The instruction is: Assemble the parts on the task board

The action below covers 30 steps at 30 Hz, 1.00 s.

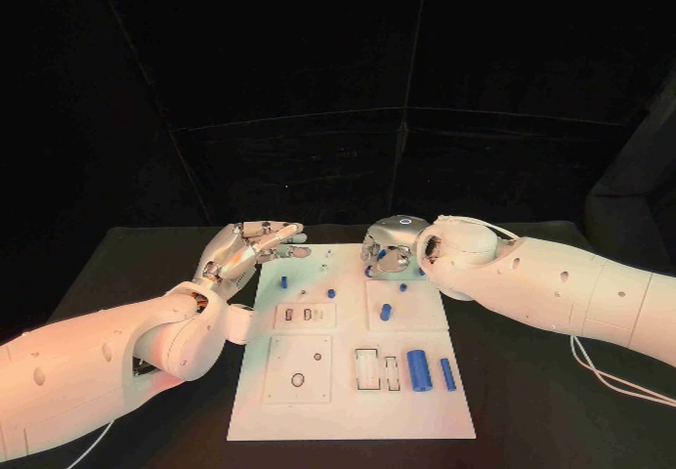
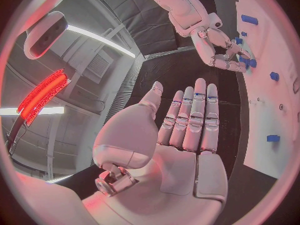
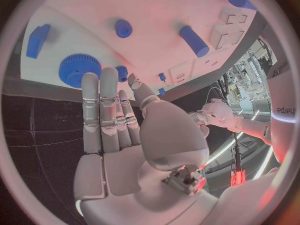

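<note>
Fingers straight and apart on both sides, nothing held: the left hand [image 1: 251, 246] hangs at the far left corner of the task board [image 1: 353, 410], palm bare in its wrist view, and the right hand [image 1: 395, 249] hovers over the board's far edge, its fingers [image 3: 103, 110] reaching toward the blue gear [image 3: 79, 70] without touching it, as far as I can tell.

And the job looks barely started. The white board lies in the middle of the black desk [image 1: 535, 410], and most blue pieces are loose on it: a thick cylinder [image 1: 418, 367] and a thinner bar [image 1: 446, 373] side by side near the front right, a short peg [image 1: 385, 312] mid-board, small studs [image 1: 283, 281] further back. The rectangular cut-outs [image 1: 369, 369] beside the cylinder sit unfilled, and so does the oval slot [image 1: 299, 378] on the front left. Whether the little studs are seated or just lying there, I can't say.
</note>
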Motion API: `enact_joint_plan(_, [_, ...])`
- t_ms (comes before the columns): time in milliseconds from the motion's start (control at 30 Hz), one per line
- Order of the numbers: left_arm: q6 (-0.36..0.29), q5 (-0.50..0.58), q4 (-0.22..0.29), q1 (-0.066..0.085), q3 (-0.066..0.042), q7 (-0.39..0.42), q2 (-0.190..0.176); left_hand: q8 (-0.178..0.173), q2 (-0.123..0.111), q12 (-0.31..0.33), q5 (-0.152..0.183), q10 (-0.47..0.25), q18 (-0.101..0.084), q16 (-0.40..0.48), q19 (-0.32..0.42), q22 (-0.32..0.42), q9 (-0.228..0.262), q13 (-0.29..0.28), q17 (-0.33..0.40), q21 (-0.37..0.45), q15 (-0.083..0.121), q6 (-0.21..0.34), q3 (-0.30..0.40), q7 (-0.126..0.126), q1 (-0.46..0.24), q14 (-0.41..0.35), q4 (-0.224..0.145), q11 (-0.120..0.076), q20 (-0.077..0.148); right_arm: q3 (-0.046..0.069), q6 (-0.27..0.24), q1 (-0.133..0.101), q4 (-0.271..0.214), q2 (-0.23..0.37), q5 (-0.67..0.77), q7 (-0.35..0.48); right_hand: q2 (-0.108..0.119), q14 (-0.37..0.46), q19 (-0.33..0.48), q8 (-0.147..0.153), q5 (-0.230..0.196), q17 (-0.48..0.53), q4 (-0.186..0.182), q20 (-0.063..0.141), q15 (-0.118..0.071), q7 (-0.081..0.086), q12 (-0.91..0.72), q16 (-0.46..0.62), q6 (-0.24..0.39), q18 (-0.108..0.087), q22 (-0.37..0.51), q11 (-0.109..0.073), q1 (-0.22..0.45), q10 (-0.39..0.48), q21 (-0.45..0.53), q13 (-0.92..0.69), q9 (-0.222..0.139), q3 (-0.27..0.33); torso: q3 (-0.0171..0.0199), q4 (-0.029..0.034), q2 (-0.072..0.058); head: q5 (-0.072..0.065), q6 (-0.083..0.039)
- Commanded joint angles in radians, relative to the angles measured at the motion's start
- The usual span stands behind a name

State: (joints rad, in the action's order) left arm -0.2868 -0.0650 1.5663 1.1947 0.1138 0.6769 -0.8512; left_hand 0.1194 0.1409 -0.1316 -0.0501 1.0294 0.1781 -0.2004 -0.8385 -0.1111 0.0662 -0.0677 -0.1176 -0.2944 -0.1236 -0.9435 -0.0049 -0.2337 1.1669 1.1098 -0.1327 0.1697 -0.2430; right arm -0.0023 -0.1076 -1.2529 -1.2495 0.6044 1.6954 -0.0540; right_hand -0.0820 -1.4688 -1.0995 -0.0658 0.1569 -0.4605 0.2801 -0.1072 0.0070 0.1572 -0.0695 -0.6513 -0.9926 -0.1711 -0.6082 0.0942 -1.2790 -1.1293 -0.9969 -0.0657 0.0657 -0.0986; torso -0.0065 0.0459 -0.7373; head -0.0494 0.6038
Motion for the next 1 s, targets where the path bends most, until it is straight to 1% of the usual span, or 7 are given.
enact_joint_plan(33, [0.019,-0.006,0.001,0.003,-0.001,0.030,0.001,-0.004,0.004,0.003,-0.003,-0.001,0.007,0.005,-0.005,0.002,-0.001,0.001,0.000,0.007,-0.004,-0.001,0.000,-0.002,-0.004,0.004,-0.004,0.007,-0.001,0.001,0.029,-0.002,0.009,-0.004,0.013,0.002,-0.001,-0.016,-0.006,-0.002,-0.003,-0.011,0.001,0.002,-0.007,-0.001,-0.003,-0.018,-0.001,0.006,-0.018,-0.002,0.010,-0.006,-0.018,-0.001,0.001,-0.011,0.0002,0.0036,-0.005,-0.002,0.000])
enact_joint_plan(233, [0.022,-0.006,0.000,0.004,-0.001,0.025,0.001,-0.005,0.003,0.004,-0.003,-0.002,0.007,0.006,-0.005,0.002,-0.001,0.001,0.000,0.007,-0.005,0.000,0.000,-0.002,-0.005,0.004,-0.004,0.008,-0.002,0.001,0.036,-0.002,0.024,-0.009,0.012,0.006,-0.002,-0.012,-0.011,-0.002,-0.003,-0.020,0.001,0.001,-0.007,-0.001,-0.003,-0.032,-0.003,0.009,-0.040,-0.002,0.012,-0.007,-0.037,-0.001,0.001,-0.017,0.0011,0.0062,-0.008,0.000,-0.002])
enact_joint_plan(333, [0.022,-0.006,0.000,0.004,-0.001,0.023,0.000,-0.006,0.003,0.005,-0.003,-0.003,0.007,0.007,-0.005,0.003,-0.001,0.001,0.000,0.008,-0.005,0.000,0.000,-0.003,-0.005,0.003,-0.004,0.008,-0.002,0.001,0.036,-0.002,0.027,-0.011,0.009,0.010,-0.005,-0.010,-0.018,-0.004,-0.003,-0.032,0.001,0.001,-0.007,-0.001,-0.004,-0.049,-0.008,0.012,-0.064,-0.003,0.012,-0.012,-0.055,-0.001,0.002,-0.025,0.0013,0.0056,-0.009,0.001,-0.002])
enact_joint_plan(533, [0.025,-0.006,-0.004,0.005,-0.001,0.021,0.001,-0.006,0.003,0.005,-0.003,-0.003,0.007,0.007,-0.005,0.003,-0.001,0.002,0.000,0.008,-0.005,0.000,0.000,-0.003,-0.005,0.003,-0.004,0.008,-0.002,0.001,0.039,-0.002,0.033,-0.019,0.003,0.019,-0.015,-0.018,-0.052,-0.009,-0.006,-0.126,-0.004,0.002,-0.010,-0.001,-0.013,-0.145,-0.030,0.025,-0.151,-0.007,0.019,-0.039,-0.118,-0.003,0.003,-0.043,0.0016,0.0052,-0.009,0.001,0.002])
enact_joint_plan(667, [0.026,-0.006,-0.004,0.006,-0.001,0.019,0.003,-0.006,0.003,0.006,-0.003,-0.003,0.007,0.007,-0.005,0.003,-0.001,0.002,0.000,0.008,-0.005,0.000,0.000,-0.003,-0.005,0.003,-0.005,0.008,-0.002,0.000,0.047,-0.002,0.038,-0.024,0.002,0.022,-0.017,-0.018,-0.062,-0.011,-0.009,-0.158,-0.004,0.003,-0.010,-0.001,-0.013,-0.181,-0.041,0.029,-0.180,-0.009,0.021,-0.050,-0.141,-0.002,0.003,-0.055,0.0014,0.0051,-0.011,0.002,0.002])
enact_joint_plan(833, [0.027,-0.006,-0.006,0.007,-0.001,0.018,0.004,-0.006,0.003,0.006,-0.003,-0.003,0.007,0.007,-0.005,0.003,-0.001,0.002,0.000,0.008,-0.005,0.000,0.000,-0.003,-0.005,0.003,-0.005,0.008,-0.002,0.000,0.058,-0.002,0.043,-0.029,0.001,0.025,-0.017,-0.017,-0.078,-0.009,-0.013,-0.207,-0.004,0.003,-0.011,-0.002,-0.011,-0.235,-0.051,0.036,-0.227,-0.009,0.026,-0.059,-0.176,-0.001,0.003,-0.072,0.0018,0.0059,-0.012,0.002,0.008])
enact_joint_plan(1000, [0.027,-0.006,-0.008,0.008,-0.001,0.017,0.005,-0.006,0.003,0.006,-0.003,-0.003,0.007,0.007,-0.005,0.003,-0.001,0.002,0.000,0.008,-0.005,0.000,0.000,-0.003,-0.005,0.003,-0.005,0.008,-0.002,0.000,0.064,-0.002,0.047,-0.032,0.000,0.025,-0.018,-0.020,-0.094,-0.010,-0.016,-0.249,-0.005,0.004,-0.011,-0.002,-0.010,-0.277,-0.059,0.042,-0.267,-0.011,0.027,-0.066,-0.203,-0.001,0.003,-0.083,0.0024,0.0065,-0.013,0.001,0.009])
